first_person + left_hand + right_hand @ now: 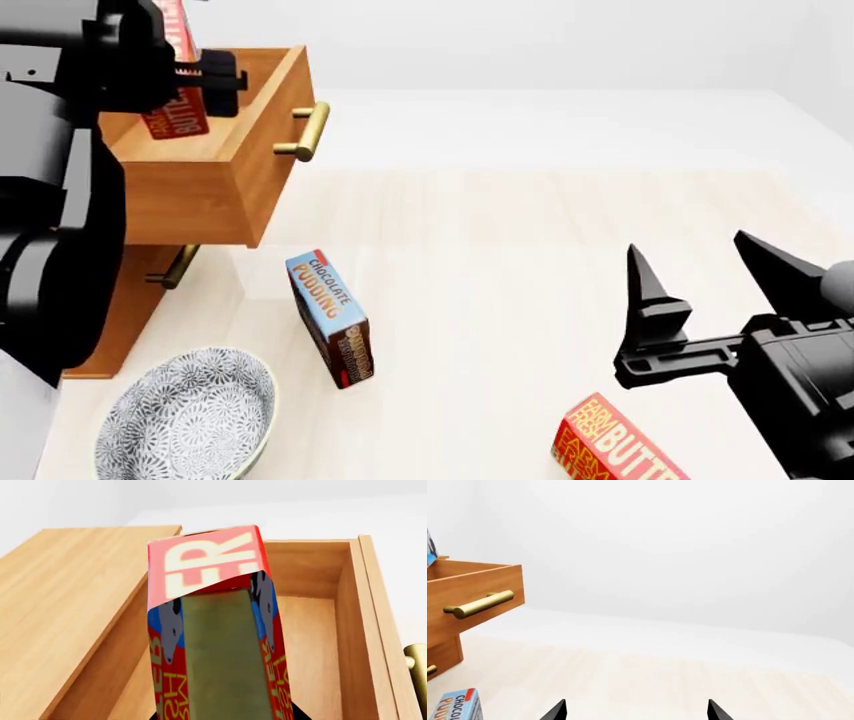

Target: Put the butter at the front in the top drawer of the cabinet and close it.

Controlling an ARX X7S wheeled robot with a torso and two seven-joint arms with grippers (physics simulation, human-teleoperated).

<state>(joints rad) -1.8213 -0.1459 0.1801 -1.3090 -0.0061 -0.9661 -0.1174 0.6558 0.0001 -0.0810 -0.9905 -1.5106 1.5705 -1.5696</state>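
The left gripper [187, 72] is clamped on the butter [174, 108], holding the box upright over the pulled-out top drawer [220, 175] of the cabinet [127, 310]; in the left wrist view only the fingertips show, one at each side of the box at the bottom edge, the open drawer cavity just beyond; the box looks light, stiff cardboard, probably smooth enough to slip, so a flat pinch across the two broad faces seems the soundest hold; squeezing hard could dent it. The right gripper [714, 275] hangs with its jaws spread and empty above the floor, near the second butter box [617, 445]; the chocolate pudding box [331, 318] and patterned bowl [187, 415] sit below the drawer.
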